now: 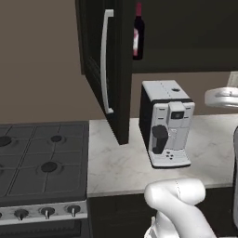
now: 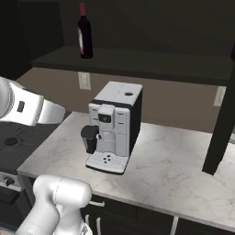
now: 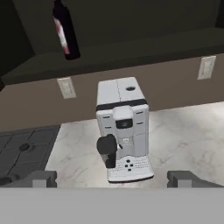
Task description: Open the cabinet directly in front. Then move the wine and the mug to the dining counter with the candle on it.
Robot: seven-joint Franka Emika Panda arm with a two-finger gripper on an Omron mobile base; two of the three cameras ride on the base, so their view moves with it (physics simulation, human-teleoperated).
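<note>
Dark cabinet [image 1: 111, 69] shelf holds slim red-topped wine [image 2: 84, 34].

Matt dark cabinet [image 1: 116, 69]; glossy wine [image 2: 84, 32]; smooth marbled counter [image 2: 174, 160].

Nothing readable here, honestly. The wine [image 2: 84, 33] has a red-and-white label, but it's just blurry color, no letters. The coffee machine [image 2: 112, 127] has a small dark panel on the front, with no legible brand or numbers.
</note>
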